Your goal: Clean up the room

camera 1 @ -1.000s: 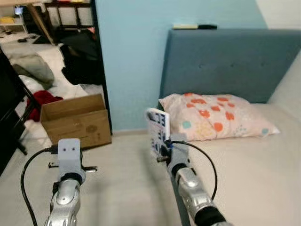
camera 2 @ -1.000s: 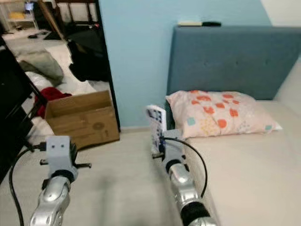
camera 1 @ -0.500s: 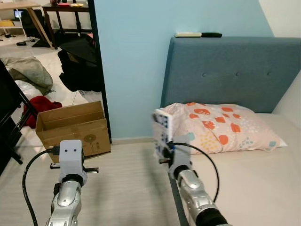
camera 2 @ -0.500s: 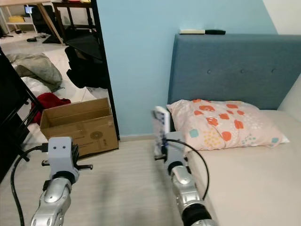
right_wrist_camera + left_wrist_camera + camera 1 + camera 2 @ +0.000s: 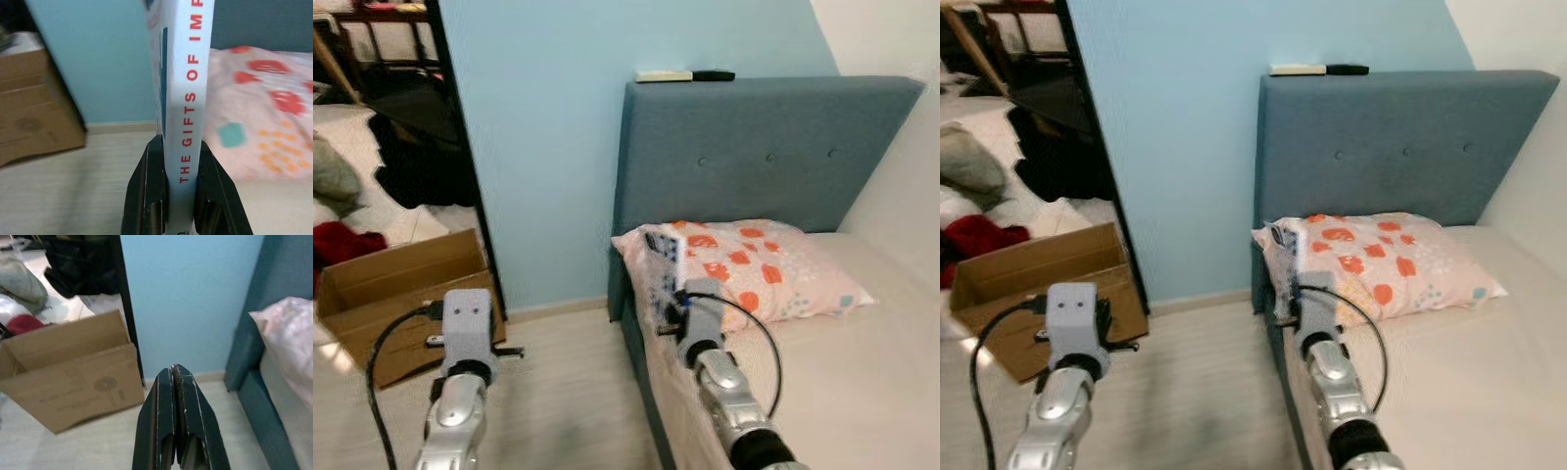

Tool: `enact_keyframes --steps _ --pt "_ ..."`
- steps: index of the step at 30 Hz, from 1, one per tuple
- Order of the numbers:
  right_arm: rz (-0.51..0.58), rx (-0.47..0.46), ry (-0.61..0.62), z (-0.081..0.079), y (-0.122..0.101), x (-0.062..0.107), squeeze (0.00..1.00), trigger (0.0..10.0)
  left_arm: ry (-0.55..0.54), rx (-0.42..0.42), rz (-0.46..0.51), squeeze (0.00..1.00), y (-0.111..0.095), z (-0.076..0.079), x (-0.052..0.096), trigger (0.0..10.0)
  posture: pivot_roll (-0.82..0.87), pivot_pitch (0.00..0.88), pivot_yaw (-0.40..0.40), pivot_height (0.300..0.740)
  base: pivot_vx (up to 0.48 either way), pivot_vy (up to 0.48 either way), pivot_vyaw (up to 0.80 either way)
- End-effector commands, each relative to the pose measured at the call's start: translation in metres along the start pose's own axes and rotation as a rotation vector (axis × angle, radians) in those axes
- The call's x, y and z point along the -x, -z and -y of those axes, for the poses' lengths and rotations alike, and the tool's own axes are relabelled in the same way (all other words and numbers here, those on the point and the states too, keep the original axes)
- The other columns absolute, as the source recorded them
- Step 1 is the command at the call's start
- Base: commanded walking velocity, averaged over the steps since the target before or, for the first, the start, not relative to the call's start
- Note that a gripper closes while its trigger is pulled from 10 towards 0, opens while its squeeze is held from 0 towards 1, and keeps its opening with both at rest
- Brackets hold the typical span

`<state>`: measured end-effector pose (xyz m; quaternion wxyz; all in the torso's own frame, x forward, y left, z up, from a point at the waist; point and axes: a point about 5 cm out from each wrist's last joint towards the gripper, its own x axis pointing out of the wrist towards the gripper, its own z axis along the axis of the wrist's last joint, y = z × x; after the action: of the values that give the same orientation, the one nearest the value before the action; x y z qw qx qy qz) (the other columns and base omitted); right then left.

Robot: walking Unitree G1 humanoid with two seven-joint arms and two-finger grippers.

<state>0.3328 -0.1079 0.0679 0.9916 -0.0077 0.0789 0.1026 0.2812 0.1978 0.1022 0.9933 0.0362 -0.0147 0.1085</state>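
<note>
**A:** What stands against the wall?

**B:** A bed with a tall blue-grey padded headboard [image 5: 773,147] and a beige mattress [image 5: 842,392]. A pale pillow with orange and teal spots [image 5: 754,266] lies against the headboard.

**A:** And on the floor?

**B:** An open brown cardboard box [image 5: 396,299] sits on light flooring, beside a light blue wall [image 5: 538,147].

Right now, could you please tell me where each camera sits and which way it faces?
Left and right eye views: on the head, looking forward and down at the bed, pillow, headboard and both silver arms.
Left wrist view: along the shut left gripper toward the cardboard box and blue wall.
Right wrist view: along the right gripper clamping an upright book.
Shared: both wrist views catch the box and pillow.
</note>
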Motion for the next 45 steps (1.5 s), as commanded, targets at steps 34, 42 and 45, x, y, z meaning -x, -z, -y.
enact_keyframes --steps 34,42,45 --pt "0.018 0.006 0.013 0.0069 -0.0050 -0.0007 0.00 10.0 0.018 -0.016 -0.021 0.00 0.0072 0.0057 0.0040 10.0 -0.02 0.077 -0.040 0.740 0.157 0.000 0.00" --pt "0.021 0.005 0.018 0.0080 -0.0054 -0.0008 0.00 10.0 0.021 -0.017 -0.020 0.00 0.0071 0.0059 0.0037 10.0 -0.02 0.076 -0.037 0.740 0.000 0.000 -0.70" --pt "0.021 0.006 0.021 0.0092 -0.0057 -0.0008 0.00 10.0 0.022 -0.020 -0.017 0.00 0.0066 0.0061 0.0033 10.0 -0.03 0.076 -0.038 0.740 0.000 0.000 -0.80"
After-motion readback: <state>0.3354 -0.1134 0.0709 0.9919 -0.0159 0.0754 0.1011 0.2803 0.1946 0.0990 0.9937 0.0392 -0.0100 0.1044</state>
